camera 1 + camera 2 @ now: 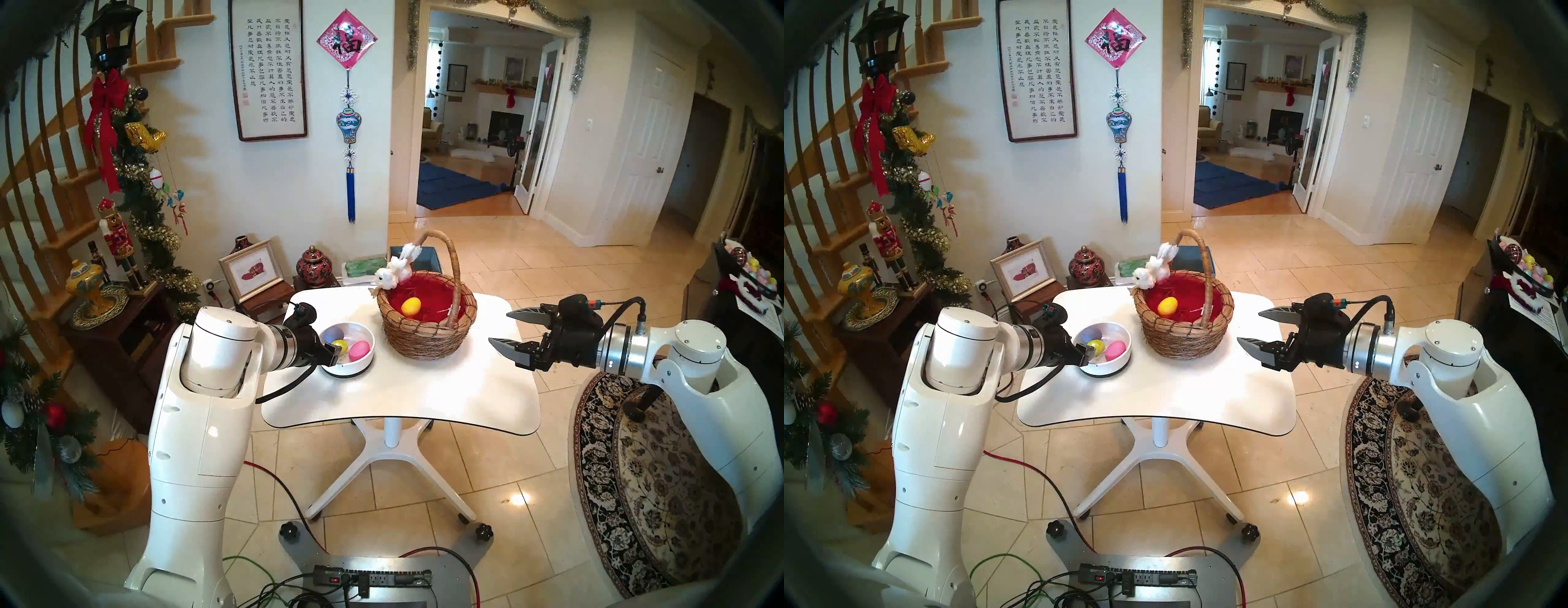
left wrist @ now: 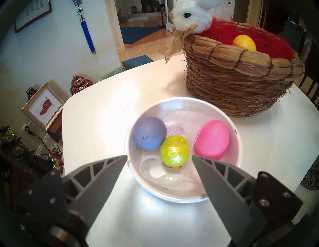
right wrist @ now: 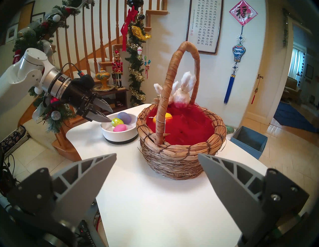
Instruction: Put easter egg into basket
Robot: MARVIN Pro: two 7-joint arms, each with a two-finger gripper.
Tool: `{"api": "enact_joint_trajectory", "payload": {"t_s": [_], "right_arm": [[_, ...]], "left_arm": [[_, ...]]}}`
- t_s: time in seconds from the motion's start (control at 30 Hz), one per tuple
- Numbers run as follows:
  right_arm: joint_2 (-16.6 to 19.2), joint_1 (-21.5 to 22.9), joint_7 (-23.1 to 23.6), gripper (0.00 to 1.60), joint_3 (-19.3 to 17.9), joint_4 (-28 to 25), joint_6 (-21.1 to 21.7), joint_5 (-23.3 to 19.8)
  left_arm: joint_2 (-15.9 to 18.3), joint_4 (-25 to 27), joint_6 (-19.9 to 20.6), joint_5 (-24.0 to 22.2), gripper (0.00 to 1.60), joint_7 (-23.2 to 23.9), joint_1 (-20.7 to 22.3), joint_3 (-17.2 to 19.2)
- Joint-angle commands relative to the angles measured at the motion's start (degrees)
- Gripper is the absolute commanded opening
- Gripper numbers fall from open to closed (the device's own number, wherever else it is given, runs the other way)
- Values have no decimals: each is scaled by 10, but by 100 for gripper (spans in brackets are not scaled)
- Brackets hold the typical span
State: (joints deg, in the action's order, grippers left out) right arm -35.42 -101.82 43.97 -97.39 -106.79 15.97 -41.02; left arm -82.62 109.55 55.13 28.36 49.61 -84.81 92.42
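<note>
Both sets of jaws were spread wide with nothing between them. The left gripper [image 2: 159, 157] hung tilted down over the near rim of the white bowl [image 2: 172, 193], its fingertips [image 2: 120, 159] just short of the eggs and not touching any. Straight ahead of that gap sat the glittery yellow-green egg [image 2: 174, 151], with the purple egg [image 2: 149, 135] touching it just past the left fingertip and the pink egg [image 2: 211, 139] beside it off the right fingertip. Some clear netting lay under them in the bowl.

Farther out and to the right of those jaws stood the wicker basket [image 2: 238, 86] on the white table [image 2: 96, 110], close to the bowl but not touching it. It had red lining, one yellow-orange egg [image 2: 244, 42] already inside, and a white plush bunny [image 2: 189, 19] perched on the rim.

The right gripper [image 1: 502, 329] hovered level at the table's right edge, well apart from everything, with the basket's tall handle [image 3: 172, 82] straight ahead of its gap.
</note>
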Motion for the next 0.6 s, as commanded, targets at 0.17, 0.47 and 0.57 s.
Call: {"api": "enact_joint_trajectory", "payload": {"t_s": [0.17,0.47,0.57], "right_arm": [[2,0,0,160,-3,-1,-1,0],[2,0,0,160,-3,-1,-1,0],[2,0,0,160,-3,-1,-1,0]], "left_arm": [[11,16,-1,-9,137,71,-9,-7],[24,19,-1,-26,136,60,-13,-16],[28,20,-1,-28,137,61,-14,-18]]}}
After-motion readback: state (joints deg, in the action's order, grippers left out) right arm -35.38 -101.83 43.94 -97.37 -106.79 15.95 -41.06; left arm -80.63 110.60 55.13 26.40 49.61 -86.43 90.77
